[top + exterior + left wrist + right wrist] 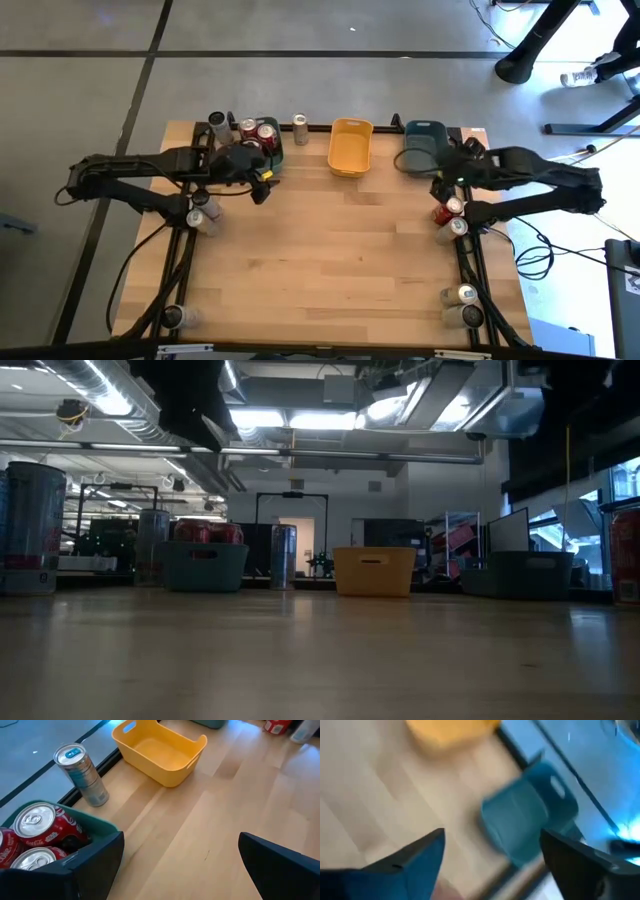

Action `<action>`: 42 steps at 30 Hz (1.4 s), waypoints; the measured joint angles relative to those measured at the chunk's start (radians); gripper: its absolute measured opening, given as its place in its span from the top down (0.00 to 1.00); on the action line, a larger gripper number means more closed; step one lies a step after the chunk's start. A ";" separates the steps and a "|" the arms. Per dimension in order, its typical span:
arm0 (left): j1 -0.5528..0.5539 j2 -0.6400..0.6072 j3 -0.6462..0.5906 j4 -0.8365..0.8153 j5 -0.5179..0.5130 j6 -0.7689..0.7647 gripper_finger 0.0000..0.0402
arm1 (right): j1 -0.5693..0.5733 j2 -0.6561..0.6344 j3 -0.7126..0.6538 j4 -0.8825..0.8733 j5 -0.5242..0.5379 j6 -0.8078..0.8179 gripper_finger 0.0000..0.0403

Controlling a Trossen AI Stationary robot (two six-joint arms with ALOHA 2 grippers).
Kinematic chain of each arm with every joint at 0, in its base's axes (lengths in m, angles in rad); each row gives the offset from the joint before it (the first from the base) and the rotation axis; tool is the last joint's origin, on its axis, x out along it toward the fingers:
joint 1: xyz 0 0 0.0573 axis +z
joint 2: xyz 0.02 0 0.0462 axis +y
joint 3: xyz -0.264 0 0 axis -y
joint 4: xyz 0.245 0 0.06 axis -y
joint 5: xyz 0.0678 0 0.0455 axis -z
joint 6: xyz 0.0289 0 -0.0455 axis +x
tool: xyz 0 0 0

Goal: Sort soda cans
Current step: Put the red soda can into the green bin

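Note:
In the high view my left gripper [260, 182] hovers open just near of the teal tray [268, 150], which holds red soda cans [37, 832]. Its open fingers [180, 870] hold nothing. A silver can [82, 775] stands on the table between the teal tray and the yellow tray [160, 752]. My right gripper [447, 172] is open [492, 860] above the table beside the grey-blue tray [530, 815], holding nothing. A red can [446, 211] and a silver can [458, 227] stand near of it at the right edge.
More cans stand at the far-left corner [212, 125], by the left edge [198, 216], at the near-left corner [172, 316] and at the near-right corner [466, 296]. The three trays line the far edge. The table's middle [340, 250] is bare wood.

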 joint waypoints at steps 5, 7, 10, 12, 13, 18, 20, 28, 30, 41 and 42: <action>0.000 0.000 0.000 0.001 0.001 -0.001 0.06 | 0.000 0.084 -0.003 -0.060 -0.026 -0.029 0.08; 0.000 0.000 0.000 0.001 0.001 -0.004 0.06 | 0.000 0.108 -0.003 -0.064 -0.048 -0.030 0.06; -0.001 0.000 0.000 0.001 0.000 -0.007 0.06 | 0.000 0.132 -0.004 -0.065 -0.092 -0.026 0.05; -0.002 0.000 0.000 0.001 0.001 -0.008 0.06 | 0.000 0.134 -0.016 -0.065 -0.124 -0.009 0.06; -0.002 0.000 0.000 0.001 0.001 -0.010 0.06 | 0.000 0.134 -0.025 -0.072 -0.137 0.007 0.06; -0.002 0.000 0.000 0.001 0.001 -0.013 0.06 | -0.001 0.121 -0.090 -0.149 -0.146 0.095 0.07; -0.002 0.000 0.000 0.001 0.001 -0.015 0.06 | 0.000 0.106 -0.126 -0.131 -0.196 0.103 0.07; -0.003 0.000 0.000 0.002 0.001 -0.030 0.06 | 0.000 0.066 -0.252 -0.139 -0.259 0.138 0.07; -0.003 0.000 0.000 0.005 0.001 -0.030 0.06 | 0.000 0.064 -0.269 -0.140 -0.279 0.149 0.07; -0.003 0.000 0.000 0.021 0.001 -0.032 0.06 | 0.000 0.067 -0.361 -0.102 -0.401 0.157 0.07; -0.003 0.000 0.000 0.021 0.001 -0.032 0.06 | 0.000 0.068 -0.369 -0.098 -0.399 0.157 0.07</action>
